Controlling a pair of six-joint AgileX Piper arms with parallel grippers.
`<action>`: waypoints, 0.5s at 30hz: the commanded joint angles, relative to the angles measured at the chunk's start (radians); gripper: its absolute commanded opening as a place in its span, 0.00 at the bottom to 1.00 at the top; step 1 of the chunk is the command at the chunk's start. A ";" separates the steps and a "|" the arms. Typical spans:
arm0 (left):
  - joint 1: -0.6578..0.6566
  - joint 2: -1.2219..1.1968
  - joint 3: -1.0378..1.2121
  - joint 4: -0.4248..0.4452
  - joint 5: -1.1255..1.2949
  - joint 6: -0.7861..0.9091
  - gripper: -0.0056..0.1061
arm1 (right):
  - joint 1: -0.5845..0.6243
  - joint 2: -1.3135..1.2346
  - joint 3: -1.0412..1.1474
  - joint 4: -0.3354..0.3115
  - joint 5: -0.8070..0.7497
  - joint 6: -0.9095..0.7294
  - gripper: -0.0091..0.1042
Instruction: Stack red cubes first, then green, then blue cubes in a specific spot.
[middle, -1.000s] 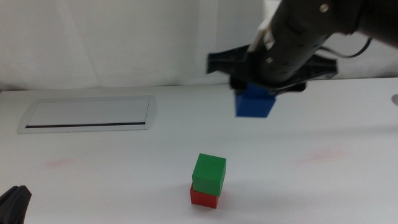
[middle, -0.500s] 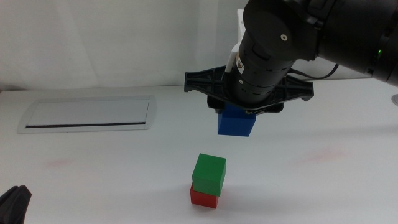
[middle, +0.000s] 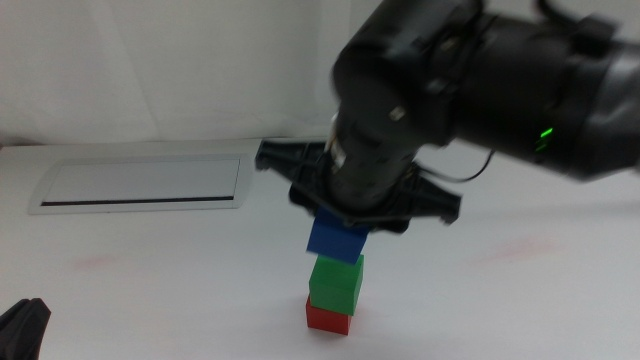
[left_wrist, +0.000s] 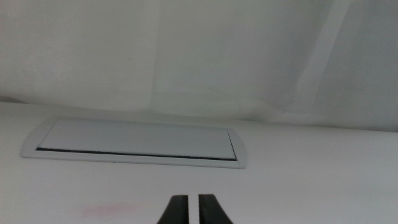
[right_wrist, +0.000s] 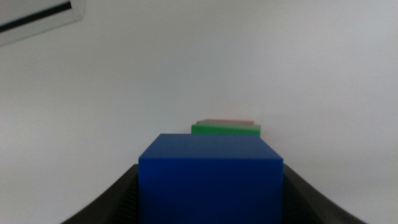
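**Blue cube over the stack**

The right gripper (middle: 345, 228) has its jaws closed tight on the blue cube (middle: 336, 238). It hangs right above the green cube (middle: 335, 282), maybe touching it. Green sits on the red cube (middle: 327, 318), on the bare white table (middle: 520, 300).

This looks like the last step. Next, the blue cube needs lining up square, setting down gently, then letting go.

The right wrist view shows blue (right_wrist: 210, 177) sitting a bit off from green (right_wrist: 226, 129). The left gripper (left_wrist: 193, 211) waits near the table's front edge, jaws almost shut, holding nothing.
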 joint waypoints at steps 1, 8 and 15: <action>0.002 -0.003 0.039 -0.003 -0.016 -0.001 0.02 | 0.015 0.022 -0.009 -0.014 0.104 0.044 0.06; 0.002 -0.003 0.039 -0.003 -0.016 -0.001 0.02 | 0.018 0.057 -0.009 -0.011 0.104 0.065 0.06; 0.002 -0.003 0.039 -0.003 -0.016 -0.001 0.02 | 0.018 0.079 -0.009 0.008 0.104 0.028 0.06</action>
